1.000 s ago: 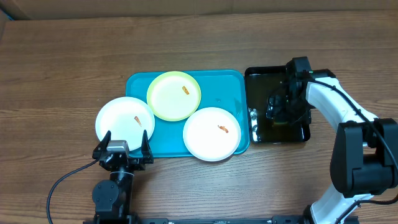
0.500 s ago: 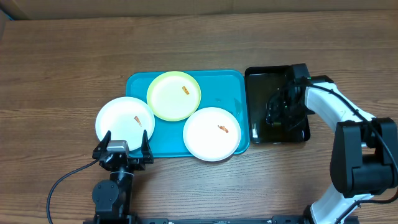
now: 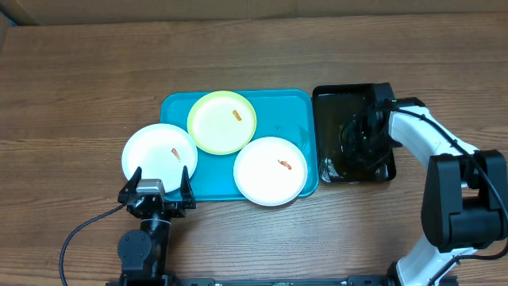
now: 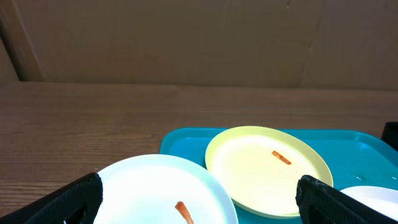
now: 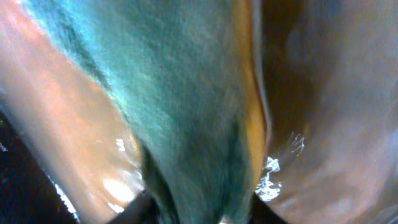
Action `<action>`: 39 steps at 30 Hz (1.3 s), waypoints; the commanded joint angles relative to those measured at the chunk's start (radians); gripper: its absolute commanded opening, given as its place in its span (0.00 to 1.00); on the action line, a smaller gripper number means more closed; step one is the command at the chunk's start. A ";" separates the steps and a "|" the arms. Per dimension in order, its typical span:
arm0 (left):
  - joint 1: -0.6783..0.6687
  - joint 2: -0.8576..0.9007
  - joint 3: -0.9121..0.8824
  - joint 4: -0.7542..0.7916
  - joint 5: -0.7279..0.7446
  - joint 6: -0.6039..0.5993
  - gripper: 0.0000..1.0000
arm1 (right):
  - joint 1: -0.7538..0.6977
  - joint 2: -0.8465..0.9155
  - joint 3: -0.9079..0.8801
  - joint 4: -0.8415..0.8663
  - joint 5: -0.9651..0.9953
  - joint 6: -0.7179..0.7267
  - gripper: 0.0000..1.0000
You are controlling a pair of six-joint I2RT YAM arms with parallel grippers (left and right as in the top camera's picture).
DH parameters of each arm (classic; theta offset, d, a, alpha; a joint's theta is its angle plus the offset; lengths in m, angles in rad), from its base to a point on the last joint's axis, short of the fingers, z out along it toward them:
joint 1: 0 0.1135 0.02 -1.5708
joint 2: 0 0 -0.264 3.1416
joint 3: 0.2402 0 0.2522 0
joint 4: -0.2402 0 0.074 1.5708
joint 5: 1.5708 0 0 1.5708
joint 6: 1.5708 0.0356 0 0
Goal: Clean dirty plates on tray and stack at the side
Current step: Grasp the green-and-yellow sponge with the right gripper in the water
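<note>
Moved: right gripper (image 3: 357, 139), lower into black tray (image 3: 333, 99), against sponge (image 5: 186, 112) (clenched or not, cannot tell). Left gripper (image 3: 159, 184) open. Plates (image 3: 222, 121): smeared, on tray (image 3: 298, 107), one overhanging. Risk: shallow pinch, sponge slips.

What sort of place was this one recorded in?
Probably a robot test bench, not a real kitchen: wood-grain table, brown cardboard backdrop, and a large turquoise plastic tray bearing smeared round plates, staged for cleaning.

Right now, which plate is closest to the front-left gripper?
The white plate overhanging the tray's left edge, just ahead of the left gripper. The other white plate sits farther right, the yellow-green one farther back.
</note>
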 commanded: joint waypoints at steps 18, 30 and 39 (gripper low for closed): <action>0.005 -0.010 -0.004 0.057 -0.042 0.048 1.00 | -0.008 -0.001 0.122 0.054 0.058 -0.045 1.00; 0.005 -0.009 -0.004 0.082 0.075 0.003 1.00 | -0.008 -0.001 0.122 0.076 0.038 -0.041 1.00; 0.005 0.054 0.243 -0.090 0.348 -0.137 1.00 | -0.008 -0.001 0.122 0.087 0.013 -0.041 1.00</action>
